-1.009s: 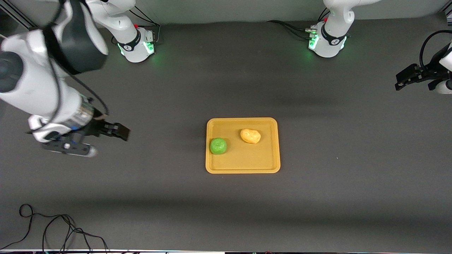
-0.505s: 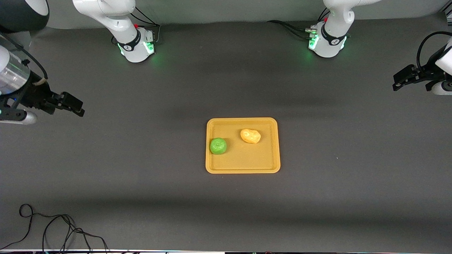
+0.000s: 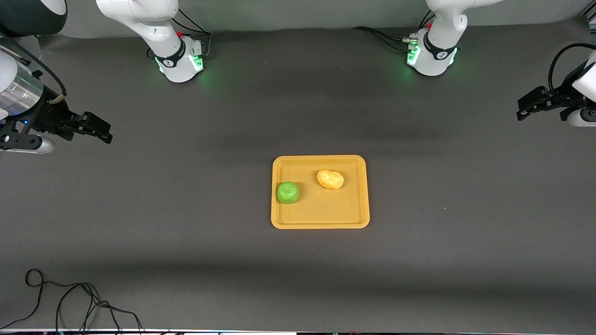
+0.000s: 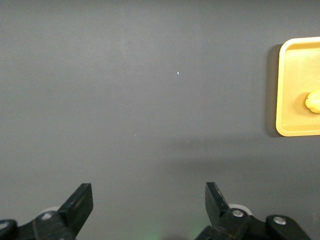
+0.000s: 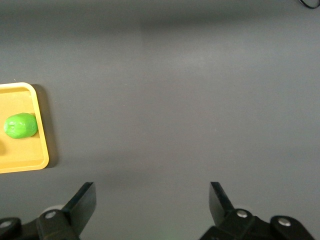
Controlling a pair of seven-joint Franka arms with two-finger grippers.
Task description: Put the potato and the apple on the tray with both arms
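The mustard-yellow tray (image 3: 320,216) lies mid-table. The green apple (image 3: 288,192) rests on it toward the right arm's end. The yellow-orange potato (image 3: 330,179) rests on it a little farther from the front camera. My right gripper (image 3: 100,129) hangs open and empty over bare table at the right arm's end, well away from the tray. My left gripper (image 3: 528,105) hangs open and empty at the left arm's end. The right wrist view shows the apple (image 5: 20,125) by the middle of the tray's side edge. The left wrist view shows the tray's edge (image 4: 283,100) and a bit of the potato (image 4: 313,102).
A dark grey mat (image 3: 186,232) covers the table. A black cable (image 3: 70,302) loops at the table's near edge at the right arm's end. The arm bases (image 3: 179,58) (image 3: 430,56) stand along the edge farthest from the front camera.
My right arm has swung away from the tray toward its end of the table and then almost settled. My left gripper has barely shifted. Apple and potato have stayed on the tray.
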